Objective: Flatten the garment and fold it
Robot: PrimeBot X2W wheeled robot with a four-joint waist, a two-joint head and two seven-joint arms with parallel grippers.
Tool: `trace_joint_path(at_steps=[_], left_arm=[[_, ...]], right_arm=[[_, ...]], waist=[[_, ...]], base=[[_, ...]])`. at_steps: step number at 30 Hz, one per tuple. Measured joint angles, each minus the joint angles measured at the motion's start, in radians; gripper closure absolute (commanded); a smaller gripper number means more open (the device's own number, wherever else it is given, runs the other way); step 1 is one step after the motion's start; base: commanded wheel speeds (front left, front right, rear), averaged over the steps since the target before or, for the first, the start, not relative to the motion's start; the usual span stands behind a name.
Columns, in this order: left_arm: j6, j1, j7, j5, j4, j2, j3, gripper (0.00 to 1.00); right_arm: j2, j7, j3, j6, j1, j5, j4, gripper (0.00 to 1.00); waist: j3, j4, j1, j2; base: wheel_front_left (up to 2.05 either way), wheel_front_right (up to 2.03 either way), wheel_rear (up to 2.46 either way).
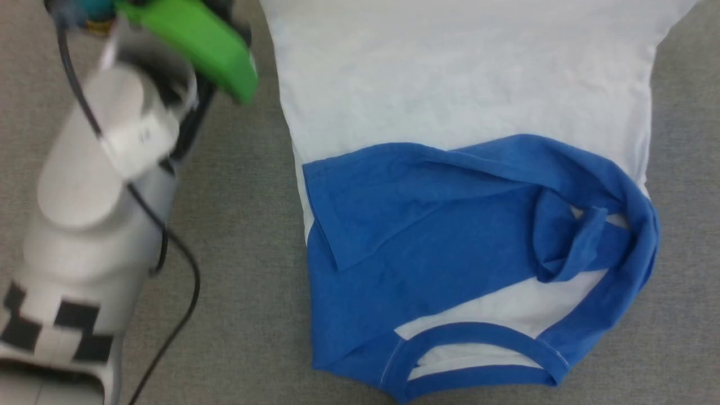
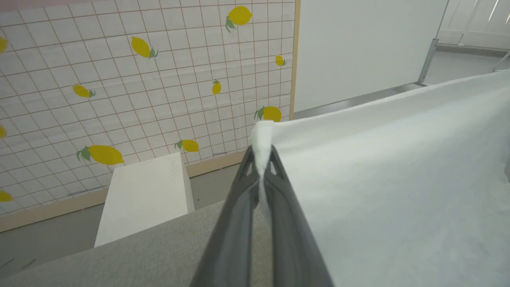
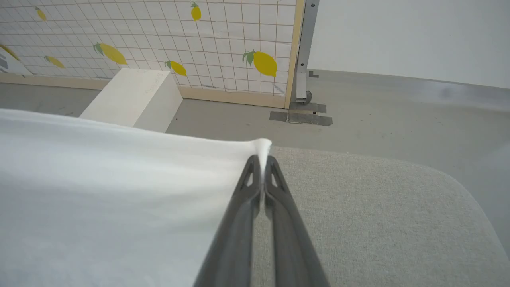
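Head view: the garment [image 1: 461, 73] runs off the top edge, and its folded blue sleeves [image 1: 427, 225] cover the chest area. The left arm [image 1: 95, 185] and its green cover [image 1: 208, 39] are motion-blurred. Left wrist view: the cloth is cut off by the right and bottom edges, and the marking on the white block [image 2: 143, 195] is too small to read.

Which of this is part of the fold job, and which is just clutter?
In the job: garment, left gripper and right gripper, each shut on a white edge of it.
Just there: white block, lemon-print wall panel.
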Motion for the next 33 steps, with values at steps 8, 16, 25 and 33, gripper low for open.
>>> trace_joint_path(at_steps=[8, 16, 25, 33], left_arm=[[0.034, 0.382, -0.047, -0.027, -0.316, 0.095, -0.016, 1.00], [0.155, 0.726, -0.090, -0.020, -0.541, 0.136, -0.026, 1.00], [0.200, 1.010, -0.178, -0.033, -0.567, 0.095, -0.082, 1.00], [0.194, 1.142, -0.197, -0.027, -0.513, 0.065, -0.115, 1.00]], right_arm=[[-0.003, 0.015, -0.067, 0.000, 0.353, 0.113, -0.222, 1.00], [0.116, 0.012, -0.167, 0.000, 0.710, 0.138, -0.430, 1.00], [0.241, -0.023, -0.220, -0.001, 1.007, 0.173, -0.549, 1.00], [0.311, -0.040, -0.226, -0.001, 1.194, 0.194, -0.575, 1.00]], waist=[[-0.135, 0.000, -0.0001, 0.0000], [-0.246, 0.006, -0.0001, 0.0000], [-0.319, 0.012, -0.0001, 0.0000], [-0.339, 0.000, -0.0001, 0.0000]], base=[[0.00, 0.00, 0.00], [0.00, 0.00, 0.00], [0.00, 0.00, 0.00], [0.00, 0.00, 0.00]])
